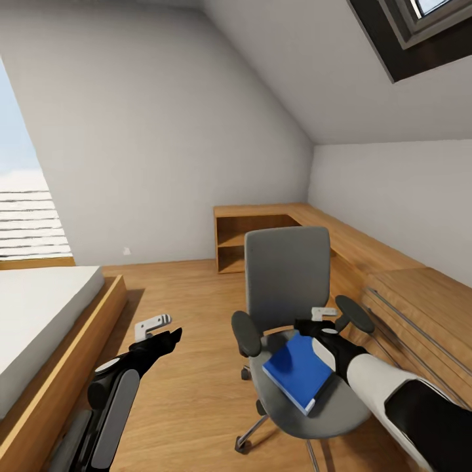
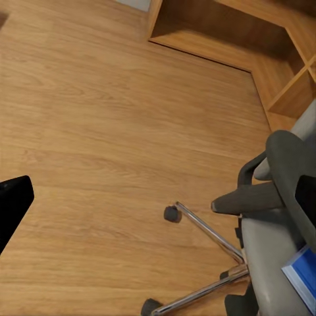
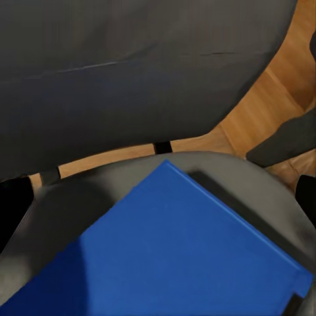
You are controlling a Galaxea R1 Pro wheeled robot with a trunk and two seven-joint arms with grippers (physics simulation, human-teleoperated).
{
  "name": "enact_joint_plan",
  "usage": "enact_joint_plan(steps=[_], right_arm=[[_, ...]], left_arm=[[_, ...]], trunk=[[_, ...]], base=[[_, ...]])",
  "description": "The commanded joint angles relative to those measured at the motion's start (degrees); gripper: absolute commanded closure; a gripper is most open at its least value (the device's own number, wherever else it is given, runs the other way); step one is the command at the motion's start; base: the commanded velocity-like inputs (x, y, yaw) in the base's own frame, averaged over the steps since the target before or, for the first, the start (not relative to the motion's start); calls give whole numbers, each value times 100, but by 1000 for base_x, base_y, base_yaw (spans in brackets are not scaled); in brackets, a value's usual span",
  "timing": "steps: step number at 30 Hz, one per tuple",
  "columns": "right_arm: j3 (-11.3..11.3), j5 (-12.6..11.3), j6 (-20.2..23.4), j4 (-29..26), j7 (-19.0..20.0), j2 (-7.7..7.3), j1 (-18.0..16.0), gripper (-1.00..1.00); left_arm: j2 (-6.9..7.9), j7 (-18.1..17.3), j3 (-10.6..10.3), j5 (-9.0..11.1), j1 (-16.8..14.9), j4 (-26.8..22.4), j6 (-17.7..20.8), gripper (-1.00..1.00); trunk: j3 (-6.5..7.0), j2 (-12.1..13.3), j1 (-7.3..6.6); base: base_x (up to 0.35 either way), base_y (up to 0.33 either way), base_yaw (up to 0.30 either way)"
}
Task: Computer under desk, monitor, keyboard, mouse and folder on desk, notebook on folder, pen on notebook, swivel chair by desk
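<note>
One blue folder [image 1: 298,370] lies flat on the seat of the grey swivel chair [image 1: 286,278]. The right claw [image 1: 319,321] hovers just above the folder's far edge, its fingers apart and empty. The left claw [image 1: 155,324] hangs over the floor [image 1: 190,314] beside the chair, also open. The corner surface [image 1: 354,239] stands behind the chair.

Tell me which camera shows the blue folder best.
The head view: the whole blue folder lies flat on the swivel chair seat, beside the right gripper. The right wrist view shows its cover close up, cropped. The left wrist view catches one corner.
</note>
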Motion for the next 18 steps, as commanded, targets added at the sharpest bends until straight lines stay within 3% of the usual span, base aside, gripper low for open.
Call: enact_joint_plan(steps=[1,9,18], right_arm=[[45,-97,-73,56,8,12,-19,-100],[35,-172,-283,194,57,227,-18,-100],[29,-170,-275,189,-14,265,-10,-100]], left_arm=[[-1,53,-5,60,-4,-5,17,-100],[-5,53,-10,60,-4,0,18,-100],[-8,53,-15,60,-4,7,24,-100]], trunk=[[-6,-3,0],[-6,-3,0],[-6,-3,0]], base=[[0,0,0],[0,0,0],[0,0,0]])
